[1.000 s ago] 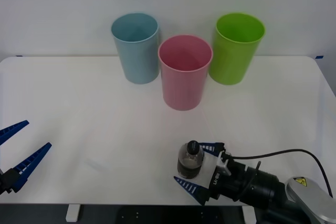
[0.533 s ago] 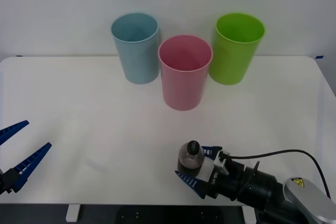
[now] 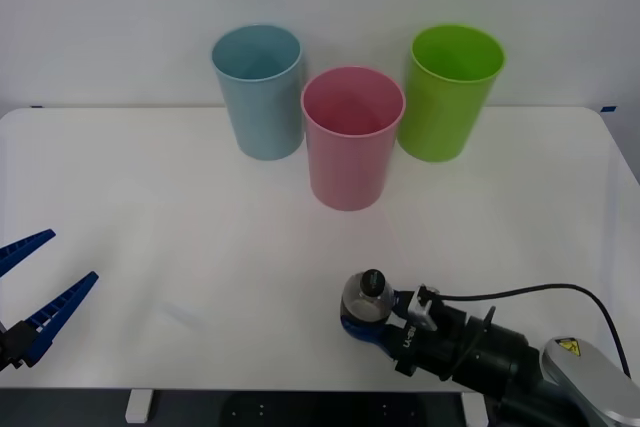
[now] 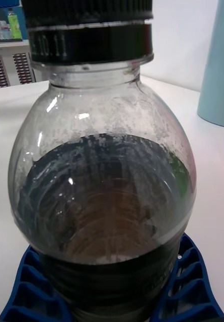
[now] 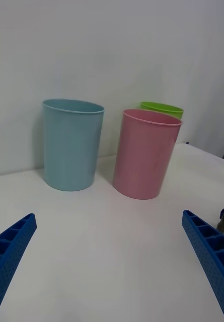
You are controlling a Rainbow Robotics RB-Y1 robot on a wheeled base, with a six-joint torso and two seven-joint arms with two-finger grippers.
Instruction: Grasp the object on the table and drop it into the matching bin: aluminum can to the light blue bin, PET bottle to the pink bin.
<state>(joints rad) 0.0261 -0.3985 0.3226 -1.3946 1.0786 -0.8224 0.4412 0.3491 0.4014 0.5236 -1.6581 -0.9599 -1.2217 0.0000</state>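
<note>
Front view, reading from the left: the left claw (image 3: 35, 302) waits at the near left edge of the worktop (image 3: 150, 207), its blue fingers spread wide and holding nothing. Further along, the light blue bin (image 3: 258, 90), the pink bin (image 3: 351, 136) and a lime green bin (image 3: 450, 90) stand upright along the far side. At the near right edge, the right claw (image 3: 372, 324) has closed in over the last second: its fingers, spread on either side of the PET bottle (image 3: 364, 302) a moment ago, now press against the bottle's lower body. That suggests the grasp is made and the lift toward the pink bin can follow. The bottle stands upright, well apart from the bins. Close up, it is clear and round-shouldered, seemingly empty, with a dark label around its lower body, a black screw cap (image 4: 90, 30) and droplets fogging the inside above the label.
</note>
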